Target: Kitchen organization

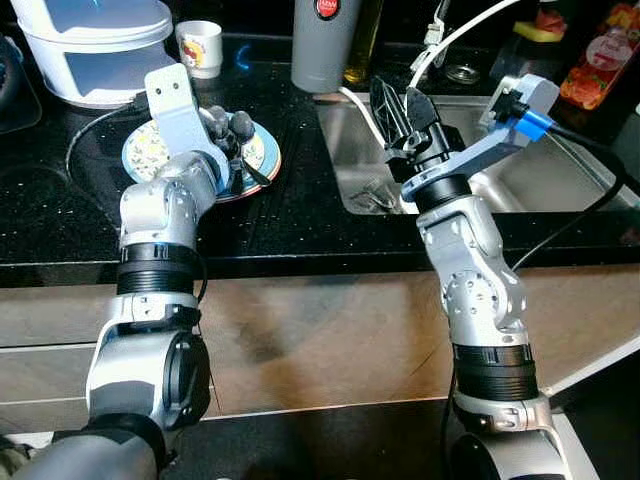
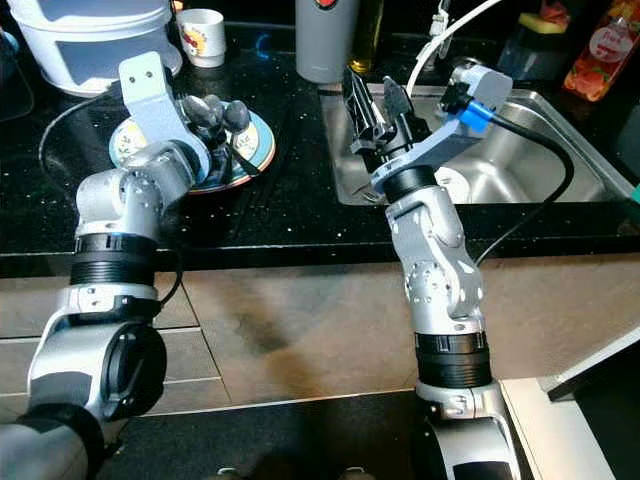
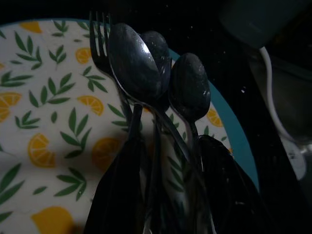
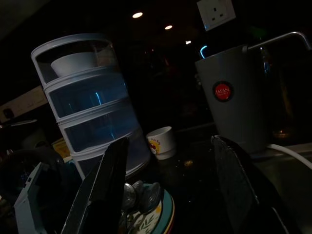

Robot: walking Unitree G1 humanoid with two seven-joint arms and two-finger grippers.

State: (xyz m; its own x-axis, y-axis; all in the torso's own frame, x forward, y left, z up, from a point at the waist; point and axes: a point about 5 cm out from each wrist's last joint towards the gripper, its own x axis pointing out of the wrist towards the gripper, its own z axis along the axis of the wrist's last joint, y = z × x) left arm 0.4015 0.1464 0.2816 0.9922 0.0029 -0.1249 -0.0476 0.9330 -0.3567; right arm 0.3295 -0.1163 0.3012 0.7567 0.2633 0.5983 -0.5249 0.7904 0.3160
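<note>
1. The left gripper (image 3: 161, 195) hangs over a round plate (image 1: 150, 150) printed with lemons and leaves, which sits on the black counter (image 1: 60, 215) left of the sink (image 1: 560, 170).
2. Its two black fingers are clamped on a bundle of cutlery held by the handles, with the heads pointing away over the plate.
3. In the bundle I count three spoons (image 3: 134, 61) and one fork (image 3: 100, 41); the fork's tines show behind the largest spoon.
4. The spoon bowls are just above the plate's patterned face; whether they touch it cannot be told.
5. The right gripper (image 1: 400, 115) is raised over the left edge of the sink, with its two fingers spread apart and nothing between them.
6. One grey metal jug (image 1: 325, 45) with a red round label stands at the back of the counter, beside the sink.
7. One small white cup (image 1: 200, 45) with a picture on it stands behind the plate.
8. One white stacked container (image 4: 90, 102) with clear tiers stands at the back left; four tiers can be counted in the right wrist view.
9. A white cable (image 1: 455, 40) runs across the back of the sink.
10. One bottle with a red label (image 1: 600, 60) stands at the far right.
</note>
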